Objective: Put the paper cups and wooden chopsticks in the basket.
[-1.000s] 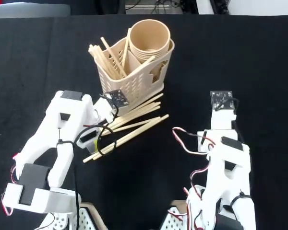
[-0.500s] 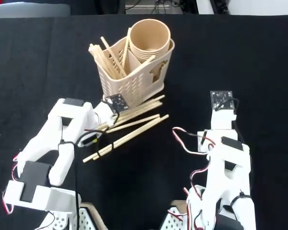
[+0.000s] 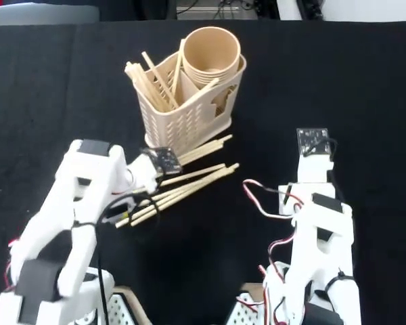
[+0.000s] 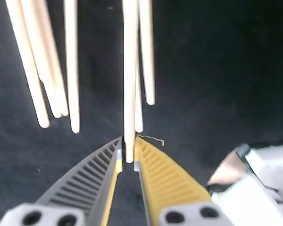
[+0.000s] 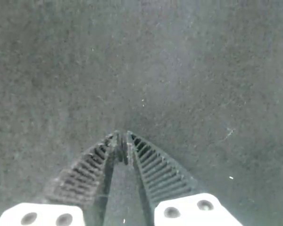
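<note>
At seven o'clock from the basket (image 3: 189,118), the left pincer (image 4: 127,153) pinched one chopstick (image 4: 130,70) by its end, likely for lifting it in, while the right pincer (image 5: 121,143) sat pressed together.

The basket (image 3: 189,122) stands towards the far edge of the table (image 3: 365,101), left of its middle, with stacked paper cups (image 3: 211,51) and some chopsticks (image 3: 149,84) inside. Loose chopsticks (image 3: 196,177) lie just beside its near side. The left arm (image 3: 88,183) covers their near ends; the right arm (image 3: 318,223) is well apart.
</note>
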Robot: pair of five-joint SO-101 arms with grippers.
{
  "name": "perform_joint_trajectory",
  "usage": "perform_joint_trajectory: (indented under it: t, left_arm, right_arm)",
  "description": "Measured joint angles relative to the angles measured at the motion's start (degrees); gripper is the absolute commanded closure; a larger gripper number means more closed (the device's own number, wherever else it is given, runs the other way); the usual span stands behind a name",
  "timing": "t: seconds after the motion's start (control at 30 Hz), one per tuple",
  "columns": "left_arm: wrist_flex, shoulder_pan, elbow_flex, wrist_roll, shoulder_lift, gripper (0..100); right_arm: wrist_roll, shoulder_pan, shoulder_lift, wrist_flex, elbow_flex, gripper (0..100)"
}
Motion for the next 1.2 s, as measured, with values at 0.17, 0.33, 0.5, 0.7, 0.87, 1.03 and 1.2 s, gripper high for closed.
perform_joint_trajectory:
  t: [0.17, 0.33, 0.5, 0.7, 0.87, 1.03, 1.2]
  left_arm:
    - [1.2, -1.7, 7.6, -6.0, -6.8, 97]
    - [1.3, -5.3, 16.4, -10.5, -14.6, 97]
    - [1.3, -5.7, 22.2, -7.7, -24.4, 88]
    - [0.8, -5.7, 27.1, 4.2, -33.9, 78]
    - [0.6, -5.2, 27.3, 6.8, -39.7, 77]
    - [-0.2, 4.2, 22.2, 17.0, -41.7, 76]
    - [-10.3, 19.9, 20.2, 30.3, -37.6, 77]
  right_arm:
    - [0.0, 0.0, 0.0, -0.2, 0.0, 97.6]
    - [0.0, 0.0, 0.0, -0.2, 0.0, 97.6]
    - [0.0, 0.0, 0.0, -0.2, 0.0, 97.6]
    - [0.0, 0.0, 0.0, -0.2, 0.0, 97.6]
    - [0.0, 0.0, 0.0, -0.2, 0.0, 97.6]
    - [0.0, 0.0, 0.0, -0.2, 0.0, 97.6]
    - [0.0, 0.0, 0.0, -0.2, 0.0, 97.6]
